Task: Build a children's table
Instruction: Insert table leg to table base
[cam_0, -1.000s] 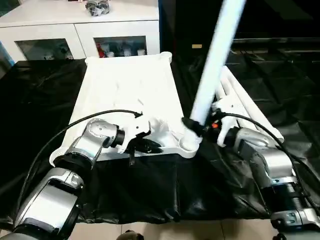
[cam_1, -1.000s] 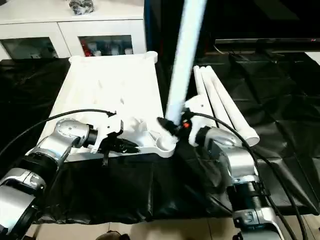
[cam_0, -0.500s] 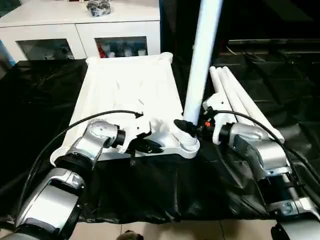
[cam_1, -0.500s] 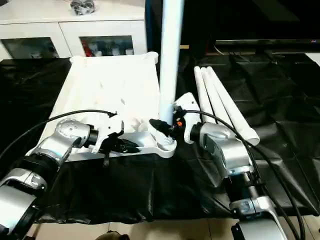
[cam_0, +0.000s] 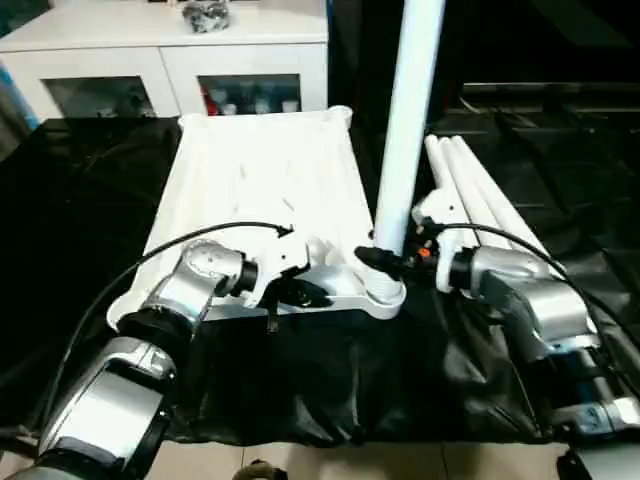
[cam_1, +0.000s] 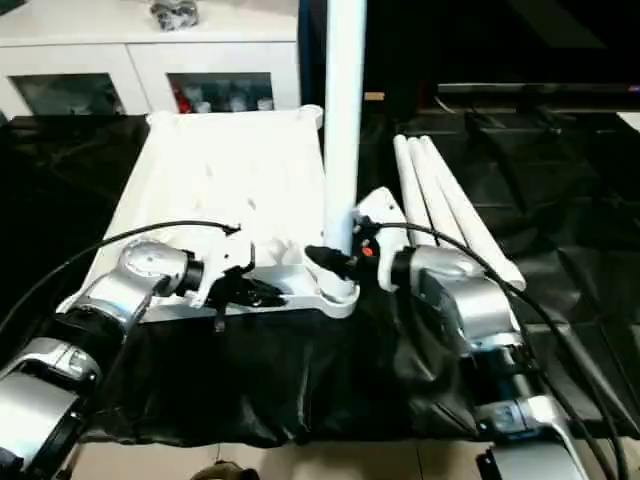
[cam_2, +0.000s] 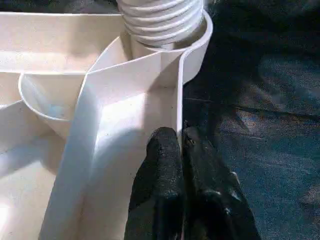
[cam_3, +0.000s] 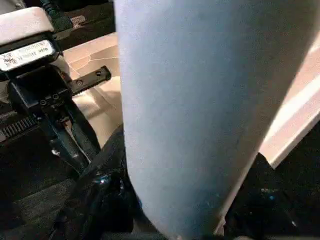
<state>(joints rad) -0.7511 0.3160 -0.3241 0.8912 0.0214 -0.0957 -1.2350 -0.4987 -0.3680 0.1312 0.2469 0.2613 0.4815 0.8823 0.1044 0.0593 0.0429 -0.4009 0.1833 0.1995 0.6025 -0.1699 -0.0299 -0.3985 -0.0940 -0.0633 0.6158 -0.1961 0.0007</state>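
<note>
White plastic rectangular tabletop (cam_0: 262, 190), ribbed underside up, lies on the black-covered bench (cam_0: 70, 200), its rounded corner sockets at the edges. One long white cylindrical leg (cam_0: 408, 110) stands upright in the near corner socket (cam_0: 384, 292) on the robot's right, its threaded end seated in the socket's cup as seen in the left wrist view. Right gripper (cam_0: 372, 259): black fingers closed around the lower part of this upright leg, just above the socket. Left gripper (cam_2: 181, 145): fingers clenched together, pinching the thin near rim wall of the tabletop beside the same corner; in the head views it sits at the tabletop's near edge. Three further white cylindrical legs (cam_1: 450, 210) lie side by side on the bench to the right of the tabletop, close together and angled away from the robot. White glass-door cabinet (cam_0: 170, 70) stands behind the bench, with a small grey object (cam_0: 208, 14) on its top, too small to identify.
</note>
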